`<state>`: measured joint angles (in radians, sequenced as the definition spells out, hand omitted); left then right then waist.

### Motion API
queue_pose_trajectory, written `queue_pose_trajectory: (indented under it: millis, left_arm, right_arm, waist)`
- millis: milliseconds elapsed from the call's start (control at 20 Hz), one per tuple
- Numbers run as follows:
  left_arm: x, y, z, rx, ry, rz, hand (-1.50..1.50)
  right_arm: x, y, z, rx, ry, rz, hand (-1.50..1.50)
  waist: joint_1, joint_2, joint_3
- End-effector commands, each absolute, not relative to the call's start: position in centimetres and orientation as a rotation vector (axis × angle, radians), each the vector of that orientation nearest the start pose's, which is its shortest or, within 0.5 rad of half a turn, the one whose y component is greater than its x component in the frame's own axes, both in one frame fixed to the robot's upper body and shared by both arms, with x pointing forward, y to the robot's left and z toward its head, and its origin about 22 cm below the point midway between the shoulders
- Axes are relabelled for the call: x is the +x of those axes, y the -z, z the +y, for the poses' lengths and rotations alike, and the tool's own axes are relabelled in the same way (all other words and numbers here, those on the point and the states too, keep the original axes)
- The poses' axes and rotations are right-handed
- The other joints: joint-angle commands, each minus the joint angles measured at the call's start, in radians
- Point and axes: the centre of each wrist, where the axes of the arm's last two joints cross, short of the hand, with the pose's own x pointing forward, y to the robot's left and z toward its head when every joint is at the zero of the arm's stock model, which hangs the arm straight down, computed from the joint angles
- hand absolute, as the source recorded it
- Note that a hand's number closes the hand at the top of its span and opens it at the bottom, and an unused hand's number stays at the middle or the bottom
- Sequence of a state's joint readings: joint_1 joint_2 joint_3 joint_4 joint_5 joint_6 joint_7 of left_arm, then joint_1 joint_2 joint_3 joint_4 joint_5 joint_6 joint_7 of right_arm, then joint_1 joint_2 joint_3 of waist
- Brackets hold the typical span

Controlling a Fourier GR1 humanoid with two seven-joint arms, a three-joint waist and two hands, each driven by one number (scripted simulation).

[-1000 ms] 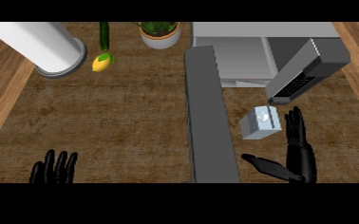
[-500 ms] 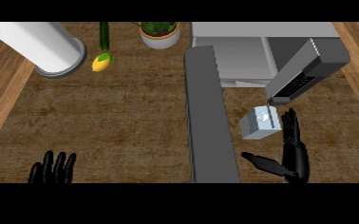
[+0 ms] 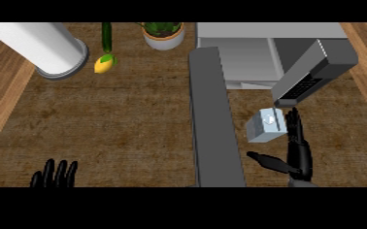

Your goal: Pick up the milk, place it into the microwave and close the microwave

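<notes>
Your right hand [image 3: 299, 161] is edging forward and slightly to its left since a second ago, a small shift that is bringing it alongside the milk [image 3: 265, 126], which is not moving at all. The hand is staying open: its fingers [image 3: 293, 126] are lying straight along the carton's right side, touching it or just beside it, and I cannot tell which. The thumb is sticking out to the left, behind the carton and still apart from it. Nothing is curling round the milk yet, so I judge that you are still lining up the grasp rather than making it.

The milk is standing on the counter [image 3: 129, 126], just left of the fingers and ahead of the thumb. Ahead of the hand, the microwave [image 3: 243, 58] is standing open, its pale cavity lying forward and to the left of the fingertips. The keypad panel [image 3: 312, 77] is sitting directly ahead of them, close to the carton's far corner. A long grey slab [image 3: 211, 126], seemingly the swung-out door, is running along the hand's left, just beyond the milk.

So you are working in a narrow lane. You are probably needing to close the thumb and fingers round the carton, lift it, then carry it forward and left into the cavity.

Your left hand [image 3: 54, 174] is resting open, far off to the left.
</notes>
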<state>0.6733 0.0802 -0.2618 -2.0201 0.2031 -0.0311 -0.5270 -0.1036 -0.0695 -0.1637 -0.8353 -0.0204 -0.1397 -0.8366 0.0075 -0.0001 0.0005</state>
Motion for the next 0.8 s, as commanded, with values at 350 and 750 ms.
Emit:
queue_pose_trajectory:
  millis: [350,750]
  left_arm:
    - [5.9,-0.7,22.4,-0.138,-0.214,-1.924,-1.50]
    - [7.7,-1.1,23.8,-0.142,-0.198,-1.890,-1.50]
  right_arm:
    - [22.7,15.4,-26.6,-0.242,0.069,-1.778,-1.50]
    - [25.9,13.8,-27.6,-0.340,0.143,-1.805,-1.50]
  waist:
    - [0.005,0.000,0.000]
    - [0.003,0.001,0.000]
